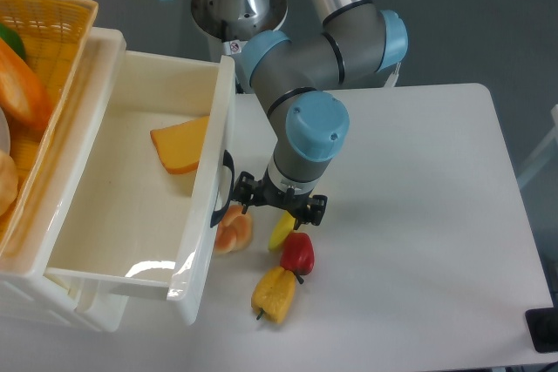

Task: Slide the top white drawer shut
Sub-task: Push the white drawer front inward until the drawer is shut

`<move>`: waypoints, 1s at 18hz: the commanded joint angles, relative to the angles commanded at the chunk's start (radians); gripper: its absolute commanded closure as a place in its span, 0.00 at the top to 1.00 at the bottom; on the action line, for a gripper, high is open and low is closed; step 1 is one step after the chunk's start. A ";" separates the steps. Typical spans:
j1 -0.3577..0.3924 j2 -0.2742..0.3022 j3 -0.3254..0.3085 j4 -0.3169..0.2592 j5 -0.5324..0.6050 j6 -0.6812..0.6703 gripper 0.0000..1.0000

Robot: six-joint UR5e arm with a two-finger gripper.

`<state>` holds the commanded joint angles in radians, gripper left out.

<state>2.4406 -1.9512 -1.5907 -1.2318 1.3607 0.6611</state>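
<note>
The top white drawer (131,215) stands pulled far out to the right, a deep glossy white tray. Its front wall carries a dark curved handle (226,187). An orange cheese wedge (181,147) lies inside it. My gripper (281,204) points straight down at the table just to the right of the drawer front, level with the handle. The blue-capped wrist leaves the fingertips in view. Black finger links show spread on both sides of the wrist, so the gripper looks open and empty. The left link is close to the handle.
A yellow wicker basket (52,50) with toy food sits on the cabinet at the left. On the table below the gripper lie a twisted bread roll, a small yellow piece (281,231), a red pepper (297,253) and a yellow pepper (275,294).
</note>
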 joint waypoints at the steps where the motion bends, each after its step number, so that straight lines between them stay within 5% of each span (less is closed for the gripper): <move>1: -0.002 0.000 0.000 -0.002 -0.003 0.000 1.00; 18: -0.084 0.021 -0.002 -0.003 -0.021 -0.005 1.00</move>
<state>2.3563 -1.9298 -1.5923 -1.2349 1.3392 0.6565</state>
